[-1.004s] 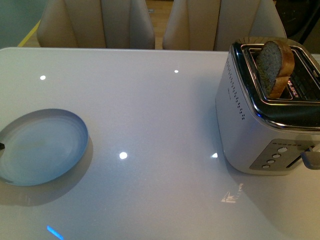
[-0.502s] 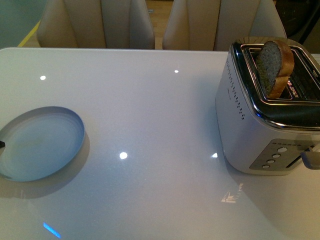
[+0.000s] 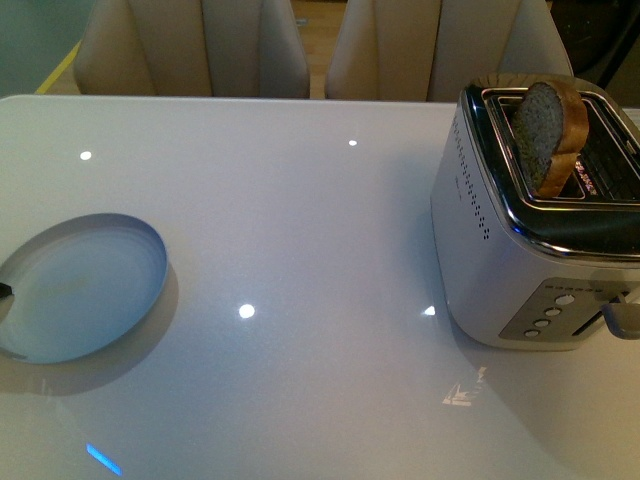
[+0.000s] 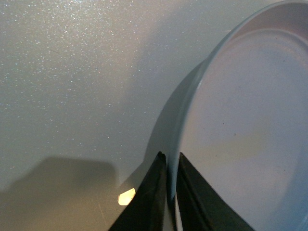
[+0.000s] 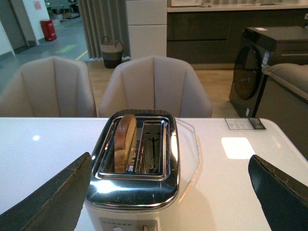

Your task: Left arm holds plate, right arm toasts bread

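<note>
Plate (image 3: 85, 290), rim between left tool's loosened fingers, lying flat and nearer the table edge.

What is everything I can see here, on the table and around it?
plate: one, pale blue-grey, left side of the table, its left rim between a gripper's loosened fingers
bread: one slice, brown with darker crust, standing up out of the toaster's left slot
toaster: one, silver, two slots, right side of the table
table: one, glossy white, with light spots reflected in it
chairs: two, beige, behind the far edge of the table
left gripper: black, jaws slightly open around the plate's rim
right gripper: black, jaws wide apart, facing the toaster and holding nothing
</note>
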Robot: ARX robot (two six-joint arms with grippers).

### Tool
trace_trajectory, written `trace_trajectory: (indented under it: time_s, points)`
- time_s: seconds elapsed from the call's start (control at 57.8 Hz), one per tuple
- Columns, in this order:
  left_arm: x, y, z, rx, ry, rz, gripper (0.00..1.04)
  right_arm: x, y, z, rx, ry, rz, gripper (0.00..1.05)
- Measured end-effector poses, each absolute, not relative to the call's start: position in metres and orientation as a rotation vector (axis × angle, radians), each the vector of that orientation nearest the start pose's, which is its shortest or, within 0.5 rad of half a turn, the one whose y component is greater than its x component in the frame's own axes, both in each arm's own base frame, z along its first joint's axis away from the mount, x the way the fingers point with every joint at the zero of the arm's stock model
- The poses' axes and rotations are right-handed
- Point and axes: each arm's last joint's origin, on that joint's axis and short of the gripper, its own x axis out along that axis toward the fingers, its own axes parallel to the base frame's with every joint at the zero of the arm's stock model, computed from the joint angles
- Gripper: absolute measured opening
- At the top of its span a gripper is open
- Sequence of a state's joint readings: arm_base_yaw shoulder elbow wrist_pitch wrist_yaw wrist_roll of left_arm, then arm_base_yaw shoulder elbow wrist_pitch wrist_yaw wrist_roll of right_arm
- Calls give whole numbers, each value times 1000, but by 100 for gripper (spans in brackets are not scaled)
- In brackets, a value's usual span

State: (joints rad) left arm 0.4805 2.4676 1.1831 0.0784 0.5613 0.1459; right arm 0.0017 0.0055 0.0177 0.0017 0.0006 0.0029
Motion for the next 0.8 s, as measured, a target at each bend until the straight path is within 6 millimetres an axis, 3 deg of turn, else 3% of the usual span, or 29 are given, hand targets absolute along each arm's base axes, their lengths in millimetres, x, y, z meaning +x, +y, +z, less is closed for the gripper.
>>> trace_trajectory:
  time_s: [0.208,0.329,0.433,0.658,0.744,0.796]
  points:
    - [347,164,-31,-462,1030,-138,53,97,0,169,3,-14,2,96]
    - [346,170,-10,-455,941,-129,82,97,0,169,3,-14,1,96]
    - [344,176,8,-443,870,-114,97,97,0,169,3,-14,1,96]
    - [337,173,62,-434,654,-114,97,97,0,169,3,-14,2,96]
    - [330,151,96,-441,544,-162,97,97,0,169,3,-14,1,96]
    - [322,123,117,-446,484,-216,97,97,0,169,3,-14,1,96]
